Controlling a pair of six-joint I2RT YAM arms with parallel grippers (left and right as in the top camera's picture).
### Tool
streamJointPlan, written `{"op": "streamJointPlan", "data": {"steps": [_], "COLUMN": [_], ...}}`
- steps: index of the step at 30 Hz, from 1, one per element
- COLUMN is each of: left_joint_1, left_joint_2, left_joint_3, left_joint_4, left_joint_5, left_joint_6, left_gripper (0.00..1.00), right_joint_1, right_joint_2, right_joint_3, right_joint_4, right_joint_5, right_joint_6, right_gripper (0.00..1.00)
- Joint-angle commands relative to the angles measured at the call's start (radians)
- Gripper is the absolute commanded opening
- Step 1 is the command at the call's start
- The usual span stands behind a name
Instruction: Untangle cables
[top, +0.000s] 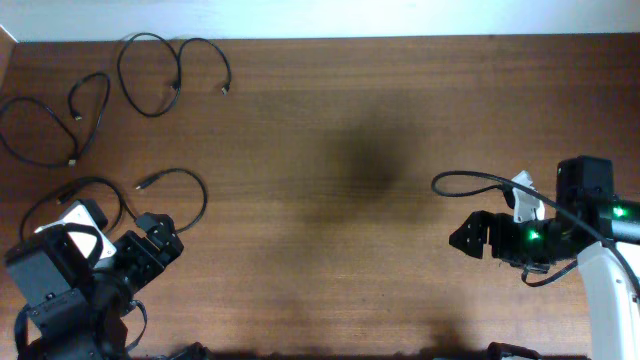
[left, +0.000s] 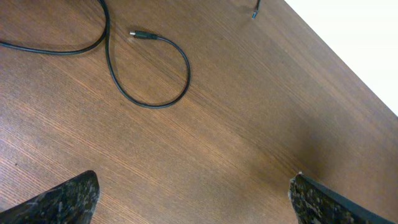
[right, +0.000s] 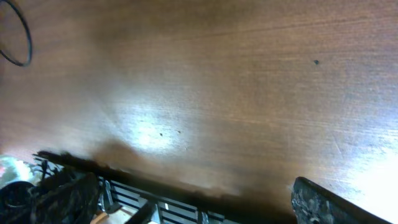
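Observation:
Three thin black cables lie apart at the table's left in the overhead view: one looped at the far left edge (top: 72, 160), one at the back (top: 148, 114), and one just beyond my left gripper (top: 203, 195). My left gripper (top: 165, 232) is open and empty; in its wrist view (left: 196, 199) the nearest cable's loop (left: 188, 71) and plug lie ahead of the fingers, untouched. My right gripper (top: 460, 238) is open and empty over bare wood at the right, far from the cables; its jaws (right: 193, 199) hold nothing.
A thicker black wire (top: 470, 180) arcs from the right arm's base. The brown wooden table (top: 350, 150) fills the view, with a white wall strip along its far edge. A small arc of black cord (right: 25, 43) shows at the right wrist view's top left.

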Motion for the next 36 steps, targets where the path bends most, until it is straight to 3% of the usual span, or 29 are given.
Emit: {"op": "streamJointPlan", "data": {"steps": [1, 8, 10, 15, 26, 33, 36], "left_joint_1": [0.002, 0.002, 0.002, 0.002, 0.002, 0.002, 0.002], "left_joint_2": [0.003, 0.003, 0.003, 0.003, 0.003, 0.003, 0.003], "left_joint_3": [-0.001, -0.001, -0.001, -0.001, -0.001, -0.001, -0.001], "left_joint_4": [-0.002, -0.002, -0.002, -0.002, -0.002, -0.002, -0.002], "left_joint_5": [-0.011, -0.011, -0.011, -0.011, -0.011, -0.011, -0.011], "left_joint_6": [0.015, 0.015, 0.015, 0.015, 0.015, 0.015, 0.015], "left_gripper": [0.99, 0.99, 0.99, 0.99, 0.99, 0.99, 0.99], "right_joint_1": [0.005, 0.027, 0.110, 0.273, 0.282, 0.245, 0.255], "right_joint_2": [0.000, -0.057, -0.142, -0.338, -0.752, -0.807, -0.873], "right_joint_3": [0.003, -0.010, -0.010, -0.010, -0.036, -0.037, -0.038], "right_joint_4": [-0.062, -0.121, -0.123, -0.121, -0.135, -0.126, 0.061], "right_joint_5": [0.082, 0.098, 0.027, 0.028, 0.005, 0.008, 0.005], "right_joint_6": [-0.023, -0.029, -0.126, -0.128, -0.128, -0.126, -0.124], "right_gripper": [0.98, 0.98, 0.98, 0.98, 0.98, 0.98, 0.98]}}
